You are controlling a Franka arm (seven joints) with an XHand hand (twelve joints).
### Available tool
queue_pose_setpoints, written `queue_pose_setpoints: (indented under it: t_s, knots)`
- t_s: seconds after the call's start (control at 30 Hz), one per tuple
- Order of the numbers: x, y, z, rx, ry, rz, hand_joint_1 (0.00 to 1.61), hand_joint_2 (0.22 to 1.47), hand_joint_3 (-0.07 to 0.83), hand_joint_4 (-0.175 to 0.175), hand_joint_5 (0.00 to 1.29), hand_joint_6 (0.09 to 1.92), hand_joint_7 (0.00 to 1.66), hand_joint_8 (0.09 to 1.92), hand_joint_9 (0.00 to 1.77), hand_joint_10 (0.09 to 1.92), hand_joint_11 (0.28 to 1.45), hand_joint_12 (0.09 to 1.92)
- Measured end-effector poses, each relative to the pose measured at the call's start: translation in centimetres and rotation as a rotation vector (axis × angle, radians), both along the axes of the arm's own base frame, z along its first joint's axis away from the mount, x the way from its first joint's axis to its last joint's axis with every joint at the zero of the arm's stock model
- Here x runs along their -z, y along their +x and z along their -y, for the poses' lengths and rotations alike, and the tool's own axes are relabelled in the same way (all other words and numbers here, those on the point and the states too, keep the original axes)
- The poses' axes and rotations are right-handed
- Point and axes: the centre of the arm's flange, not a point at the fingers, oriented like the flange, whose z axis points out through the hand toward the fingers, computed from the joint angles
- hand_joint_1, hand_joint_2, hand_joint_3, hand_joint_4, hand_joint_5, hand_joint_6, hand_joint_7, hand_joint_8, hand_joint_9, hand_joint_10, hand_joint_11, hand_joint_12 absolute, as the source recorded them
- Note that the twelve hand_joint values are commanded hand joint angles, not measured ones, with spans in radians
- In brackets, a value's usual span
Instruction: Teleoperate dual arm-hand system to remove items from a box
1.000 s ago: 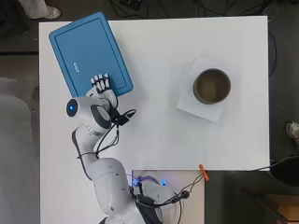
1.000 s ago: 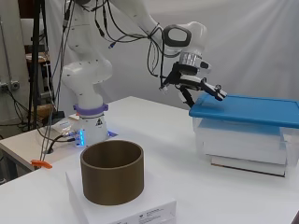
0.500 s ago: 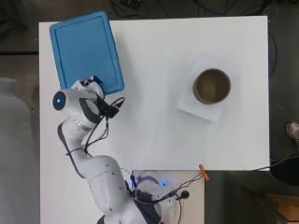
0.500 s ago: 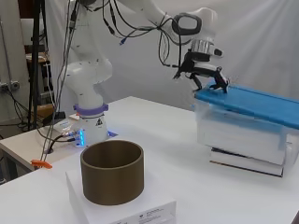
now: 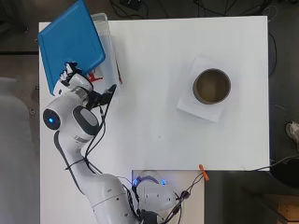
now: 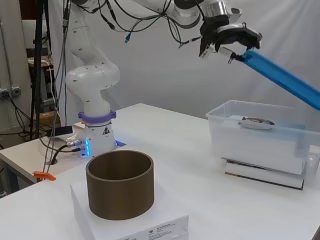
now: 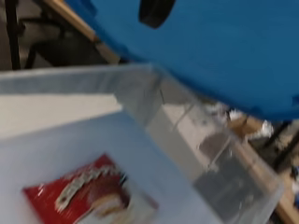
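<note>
**Blue lid up, contents not yet out**

Blue plastic dominates the moment: the lid [image 6: 282, 77] is held tilted in the air above the clear box [image 6: 260, 137], its near edge caught in the curled fingers of the hand [image 6: 227, 37], its far end slanting down past the box's far side. In the overhead view the lid [image 5: 70, 44] hangs over the table's far left corner, with the box [image 5: 106, 44] partly uncovered beside and beneath it.

So the opening step looks nearly done; the lid is clear of the rim but has not been set down anywhere. Emptying the box has not begun, as far as I can judge. A red packet [image 7: 88, 196] lies flat on a white block in the box, untouched, and the side view shows it [image 6: 256, 121] inside the walls. The brown cylinder [image 5: 211, 86], on a white box [image 5: 187, 105] toward the table's right edge, looks empty.
</note>
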Motion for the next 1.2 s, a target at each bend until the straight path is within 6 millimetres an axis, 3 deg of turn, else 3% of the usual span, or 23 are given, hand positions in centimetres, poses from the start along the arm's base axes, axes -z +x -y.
queue_pose_setpoints:
  t_s: [0.1,0.17,0.2,0.27,0.3,0.37,0.43,0.47,0.53,0.63,0.8,0.87,1.07,1.2]
  knots:
    - [-4.0,0.3,0.3,-0.190,0.093,0.122,1.20,1.26,0.000,-0.049,0.62,1.41,0.75,1.46,0.85,1.48,0.59,1.26]
    - [-5.7,0.1,-0.9,-0.353,0.157,0.163,1.29,1.21,-0.006,-0.114,0.65,1.28,0.82,1.28,0.94,1.35,0.58,1.17]
    - [-5.9,-0.1,-1.2,-0.447,0.165,0.146,1.32,1.19,-0.003,-0.135,0.65,1.26,0.85,1.21,0.98,1.30,0.58,1.11]
    - [-5.5,-0.9,-1.9,-0.572,0.164,0.104,1.34,1.18,0.000,-0.129,0.64,1.36,0.86,1.07,0.98,1.27,0.60,1.07]
    - [-5.1,-1.7,-2.4,-0.638,0.168,0.081,1.34,1.19,0.001,-0.137,0.62,1.40,0.86,1.07,0.98,1.26,0.60,1.06]
    - [-3.7,-3.2,-2.6,-0.735,0.173,0.023,1.23,1.24,0.003,-0.143,0.55,1.49,0.86,1.23,0.98,1.10,0.60,1.10]
    - [-2.0,-3.7,-2.5,-0.750,0.167,-0.051,0.59,1.15,-0.009,-0.054,0.42,0.65,0.65,0.56,0.80,0.47,0.54,0.53]
    - [-1.2,-3.8,-2.6,-0.729,0.167,-0.103,0.45,1.14,-0.005,-0.016,0.47,0.38,0.66,0.31,0.78,0.26,0.55,0.30]
    - [-0.7,-3.9,-3.0,-0.631,0.170,-0.191,0.24,1.10,-0.002,0.013,0.54,0.11,0.74,0.10,0.84,0.09,0.64,0.09]
    - [0.1,-3.3,-3.6,-0.341,0.222,-0.295,0.24,1.10,0.006,0.019,0.62,0.09,0.87,0.09,0.93,0.09,0.72,0.09]
    - [3.5,-1.9,-2.8,0.161,0.305,-0.432,0.24,1.12,0.002,-0.014,0.59,0.09,0.80,0.09,0.85,0.09,0.64,0.09]
    - [4.9,-1.6,-2.1,0.244,0.302,-0.473,0.23,1.13,0.003,-0.024,0.58,0.09,0.82,0.09,0.88,0.09,0.66,0.09]
    - [8.2,-1.9,-0.4,0.265,0.266,-0.561,0.20,1.14,0.003,-0.028,0.55,0.09,0.84,0.09,0.91,0.09,0.69,0.09]
    - [10.8,-2.1,1.3,0.463,0.270,-0.620,0.20,1.15,0.002,-0.020,0.53,0.09,0.80,0.09,0.86,0.09,0.68,0.09]
